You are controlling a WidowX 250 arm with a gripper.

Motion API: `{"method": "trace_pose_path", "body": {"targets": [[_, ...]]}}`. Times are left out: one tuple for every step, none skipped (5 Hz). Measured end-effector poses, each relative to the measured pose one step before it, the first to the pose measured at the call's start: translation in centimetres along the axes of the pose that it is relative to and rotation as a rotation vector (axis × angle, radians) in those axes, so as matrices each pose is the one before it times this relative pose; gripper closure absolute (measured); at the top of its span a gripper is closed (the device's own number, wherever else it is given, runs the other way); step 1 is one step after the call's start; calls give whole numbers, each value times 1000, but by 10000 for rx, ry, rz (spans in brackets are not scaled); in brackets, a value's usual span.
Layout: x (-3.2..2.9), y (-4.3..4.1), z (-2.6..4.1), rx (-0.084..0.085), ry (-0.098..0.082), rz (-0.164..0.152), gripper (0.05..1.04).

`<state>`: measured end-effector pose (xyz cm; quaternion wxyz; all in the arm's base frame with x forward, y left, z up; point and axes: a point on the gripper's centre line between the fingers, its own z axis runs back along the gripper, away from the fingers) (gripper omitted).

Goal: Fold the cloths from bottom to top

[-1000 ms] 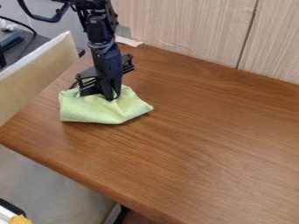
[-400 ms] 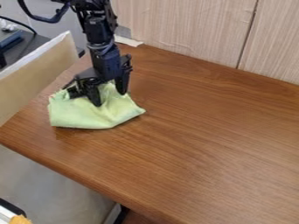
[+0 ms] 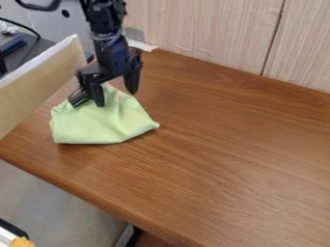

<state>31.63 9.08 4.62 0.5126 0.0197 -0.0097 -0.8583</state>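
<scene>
The black claw is held over the upper part of the cloth, its two fingers spread, with some of the fabric seen between them; whether the fabric is touched cannot be told. At the left, a tan panel is edged along its top with a white strip. Beside it, the pale green cloth is laid on the table's left part, soft and rumpled, peaked below the claw and drawn to a point at its right. Farther right, the brown tabletop is marked by wood grain and is backed by a pale, finely streaked wall.
</scene>
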Motion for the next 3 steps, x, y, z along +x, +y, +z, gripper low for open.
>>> {"method": "trace_pose_path", "body": {"targets": [[609, 395, 1849, 124, 156, -244, 83], [251, 290, 1845, 118, 297, -119, 83], [785, 391, 2705, 272, 366, -308, 83]]}}
